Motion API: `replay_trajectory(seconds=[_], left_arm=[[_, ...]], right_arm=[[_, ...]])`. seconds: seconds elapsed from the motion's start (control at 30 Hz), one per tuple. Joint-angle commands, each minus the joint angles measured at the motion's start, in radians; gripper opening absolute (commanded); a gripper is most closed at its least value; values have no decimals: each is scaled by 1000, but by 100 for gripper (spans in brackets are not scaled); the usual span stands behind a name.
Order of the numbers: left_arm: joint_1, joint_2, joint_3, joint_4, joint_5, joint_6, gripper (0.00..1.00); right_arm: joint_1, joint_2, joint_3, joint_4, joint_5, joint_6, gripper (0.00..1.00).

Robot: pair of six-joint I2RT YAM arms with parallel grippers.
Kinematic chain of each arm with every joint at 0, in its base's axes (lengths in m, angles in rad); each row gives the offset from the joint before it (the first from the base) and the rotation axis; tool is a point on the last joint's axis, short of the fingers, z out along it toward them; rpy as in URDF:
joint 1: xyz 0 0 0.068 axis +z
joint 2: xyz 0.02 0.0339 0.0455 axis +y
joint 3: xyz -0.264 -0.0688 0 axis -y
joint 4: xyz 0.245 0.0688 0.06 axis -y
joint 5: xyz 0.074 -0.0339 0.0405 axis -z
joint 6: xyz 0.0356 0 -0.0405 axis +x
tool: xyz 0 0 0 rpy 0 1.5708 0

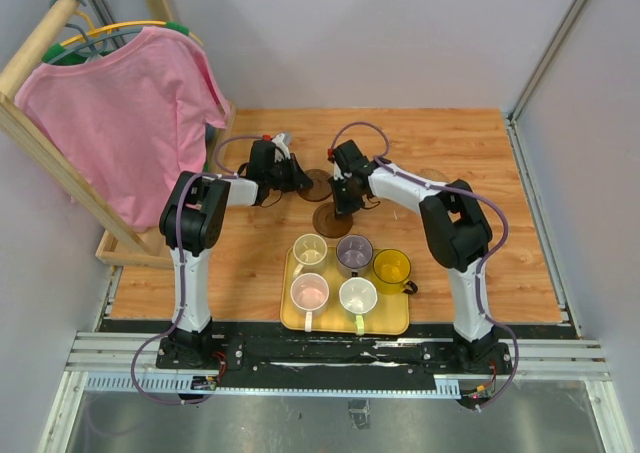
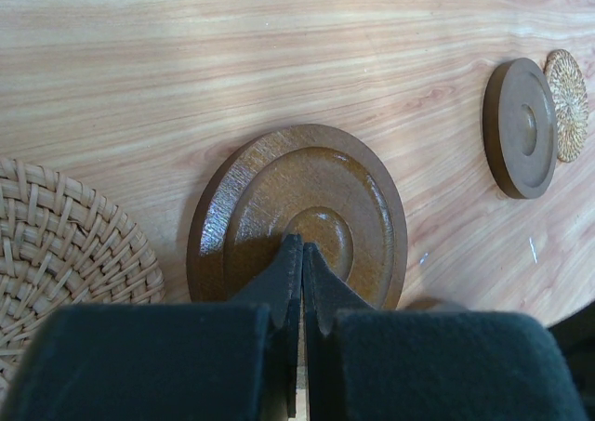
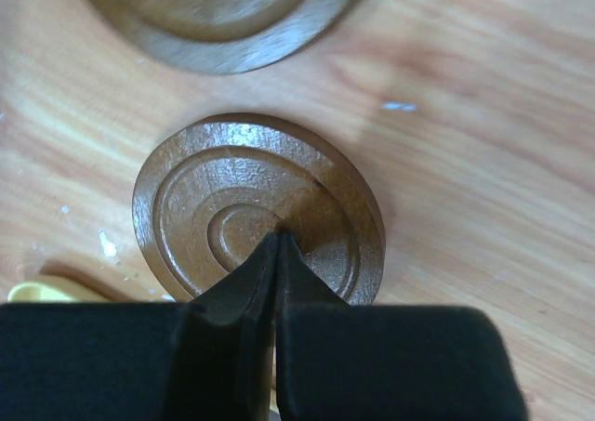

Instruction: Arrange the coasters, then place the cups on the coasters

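Left jaws pressed shut above a dark brown round wooden coaster point(image 2: 270, 189), mid-frame. Right jaws shut too, over another ringed brown wooden coaster point(image 3: 204, 207), lower centre.

Desk point(image 1: 500, 243): light wood-grain top with a few white specks. Lying flat on it, mid-desk: first dark coaster point(image 2: 325, 189); second dark coaster point(image 3: 214, 207) near it, not touching; third dark coaster point(image 2: 519, 128) well apart, with a woven coaster point(image 2: 567, 105) just beside it. Another woven disc point(image 2: 65, 244) lies just beside the first. Yellow tray point(image 1: 292, 318) sits at the near edge.
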Motion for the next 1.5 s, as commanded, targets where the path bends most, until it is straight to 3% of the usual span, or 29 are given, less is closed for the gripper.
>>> replay_trajectory(seconds=[0.0,0.57,0.97,1.47], left_arm=[[7,-14,-7,-70,-11,24,1],[8,58,131,-145,-13,34,1],[8,123,224,-176,-3,40,1],[7,119,186,-161,16,42,1]], right_arm=[[-68,60,48,-93,118,17,1],[-179,255,437,-187,143,-67,1],[-190,275,466,-142,147,-86,1],[-195,314,520,-90,120,-95,2]])
